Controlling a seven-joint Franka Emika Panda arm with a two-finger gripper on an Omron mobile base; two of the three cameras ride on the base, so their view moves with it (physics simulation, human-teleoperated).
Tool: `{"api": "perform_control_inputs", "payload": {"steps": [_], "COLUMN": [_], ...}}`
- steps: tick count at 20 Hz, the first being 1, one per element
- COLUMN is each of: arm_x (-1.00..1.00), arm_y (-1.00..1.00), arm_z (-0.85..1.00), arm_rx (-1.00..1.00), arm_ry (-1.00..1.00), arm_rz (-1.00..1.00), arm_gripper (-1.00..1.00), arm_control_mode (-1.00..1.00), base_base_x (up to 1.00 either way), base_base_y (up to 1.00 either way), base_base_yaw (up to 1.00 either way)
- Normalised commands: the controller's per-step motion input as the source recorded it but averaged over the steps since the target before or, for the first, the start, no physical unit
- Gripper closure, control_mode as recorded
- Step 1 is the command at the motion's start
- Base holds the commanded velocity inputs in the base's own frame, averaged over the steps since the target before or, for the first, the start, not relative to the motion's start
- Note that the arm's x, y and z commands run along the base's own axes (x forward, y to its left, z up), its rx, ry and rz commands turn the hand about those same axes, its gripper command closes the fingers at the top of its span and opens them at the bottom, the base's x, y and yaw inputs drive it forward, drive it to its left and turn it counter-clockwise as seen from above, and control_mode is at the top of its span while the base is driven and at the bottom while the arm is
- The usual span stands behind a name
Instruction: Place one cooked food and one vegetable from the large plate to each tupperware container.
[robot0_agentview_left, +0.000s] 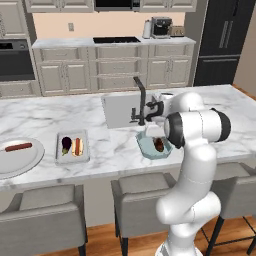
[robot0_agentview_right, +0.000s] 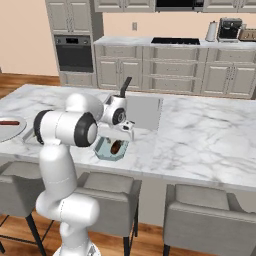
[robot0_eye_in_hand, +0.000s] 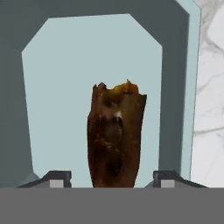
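Over teal container: gripper jaws apart, clear of brown cooked piece lying on container floor. Piece looks light, stiff, rough-crusted, likely crumbly; grip across narrow middle. Large plate at far left, sausage on it.

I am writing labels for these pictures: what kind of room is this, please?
A home kitchen, rendered rather than real: a marble island counter with a sink, a wall oven, a black refrigerator and stools.
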Motion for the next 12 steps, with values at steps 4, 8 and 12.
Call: {"api": "perform_control_inputs", "payload": {"steps": [4, 8, 12], "arm_x": [-0.21, -0.74, -1.00], "arm_y": [0.24, 0.13, 0.00], "arm_z": [0.43, 0.88, 0.99], "arm_rx": [-0.09, 0.00, 0.00], "arm_ry": [0.00, 0.00, -0.01], "arm_rz": [0.00, 0.00, 0.00], "arm_gripper": [-1.00, -1.00, -1.00], "arm_control_mode": [-1.00, -1.00, -1.00], "base_base_x": [0.00, 0.00, 0.00], "base_base_y": [0.00, 0.00, 0.00], "base_base_yaw": [0.00, 0.00, 0.00]}}
